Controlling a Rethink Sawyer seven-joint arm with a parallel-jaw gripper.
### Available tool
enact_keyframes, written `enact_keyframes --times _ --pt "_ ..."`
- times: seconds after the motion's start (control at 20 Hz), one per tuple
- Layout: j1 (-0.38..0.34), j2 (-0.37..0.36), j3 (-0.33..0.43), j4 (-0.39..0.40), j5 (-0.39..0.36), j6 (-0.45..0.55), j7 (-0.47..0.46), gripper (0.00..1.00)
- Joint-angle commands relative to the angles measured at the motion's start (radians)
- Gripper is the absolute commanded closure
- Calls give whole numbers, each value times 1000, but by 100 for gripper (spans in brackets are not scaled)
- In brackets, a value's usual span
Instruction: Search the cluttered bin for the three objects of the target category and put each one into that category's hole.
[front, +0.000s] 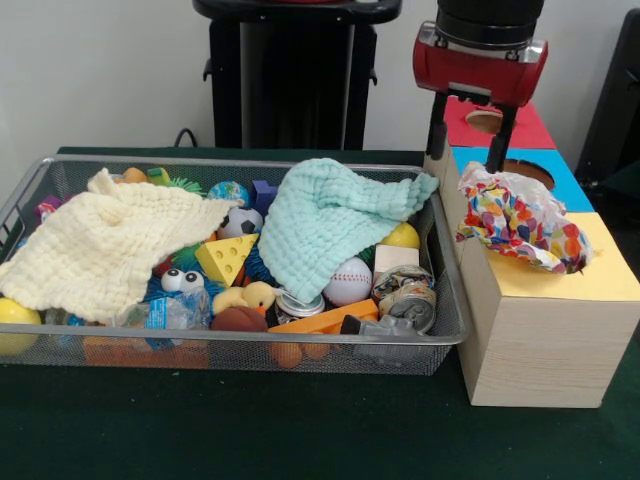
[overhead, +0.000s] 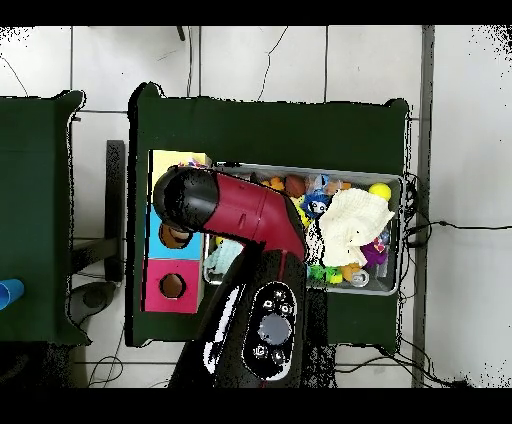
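Note:
My gripper (front: 467, 165) hangs over the wooden box (front: 540, 340) at the right of the bin, its two black fingers (front: 437, 125) spread open. A crumpled wrapper with coloured spots (front: 520, 220) lies on the box's yellow section (front: 605, 275), just below the fingertips, and covers the hole there. The blue section's hole (front: 530, 172) and the red section's hole (front: 484, 120) lie behind it. In the overhead view the arm (overhead: 240, 210) hides the gripper and the wrapper; only the red section's hole (overhead: 172, 286) shows clearly.
The wire bin (front: 250, 355) holds a pale yellow cloth (front: 110, 245), a mint cloth (front: 330, 215), a baseball (front: 349, 281), a cheese wedge (front: 226, 258), a rubber duck (front: 250, 297), crushed cans (front: 405, 290) and other toys. A black stand (front: 290, 70) rises behind the bin.

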Motion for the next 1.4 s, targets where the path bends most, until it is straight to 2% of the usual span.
enact_keyframes --times 0.05,0.2,0.7,1.4 --pt "-47 41 134 95 38 -69 126 0" --pt "-42 39 131 91 26 -66 134 0" --pt "-55 73 167 105 24 -152 138 0" --pt "-67 92 192 109 18 -183 137 0"
